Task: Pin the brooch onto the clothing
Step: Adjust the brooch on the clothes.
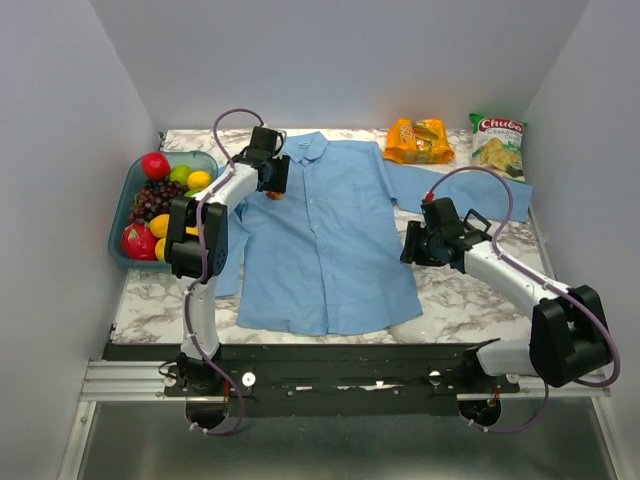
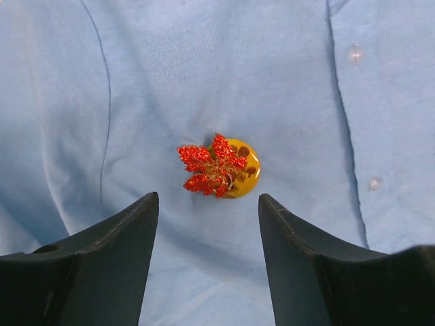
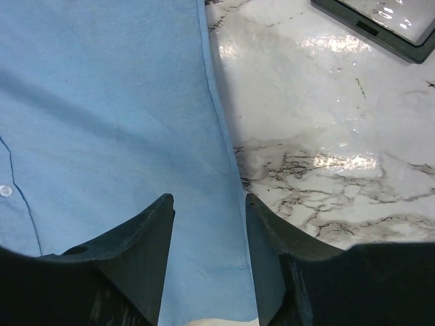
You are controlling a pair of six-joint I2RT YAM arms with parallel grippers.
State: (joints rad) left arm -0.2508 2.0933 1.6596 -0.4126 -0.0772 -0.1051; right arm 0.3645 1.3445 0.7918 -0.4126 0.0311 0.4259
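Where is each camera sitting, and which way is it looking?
Top camera: high up behind the arms, looking down at the table; both arms show, reaching over the shirt.
Left wrist camera: on the left arm, looking down at the brooch on the shirt; the open left gripper shows.
Right wrist camera: on the right arm, looking down at the shirt's edge and bare table; the open right gripper shows.
Shared: all three see the shirt; top and left wrist both see the brooch.

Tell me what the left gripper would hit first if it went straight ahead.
Probably the brooch, lying on the shirt just ahead of its open fingers; depth is unclear.
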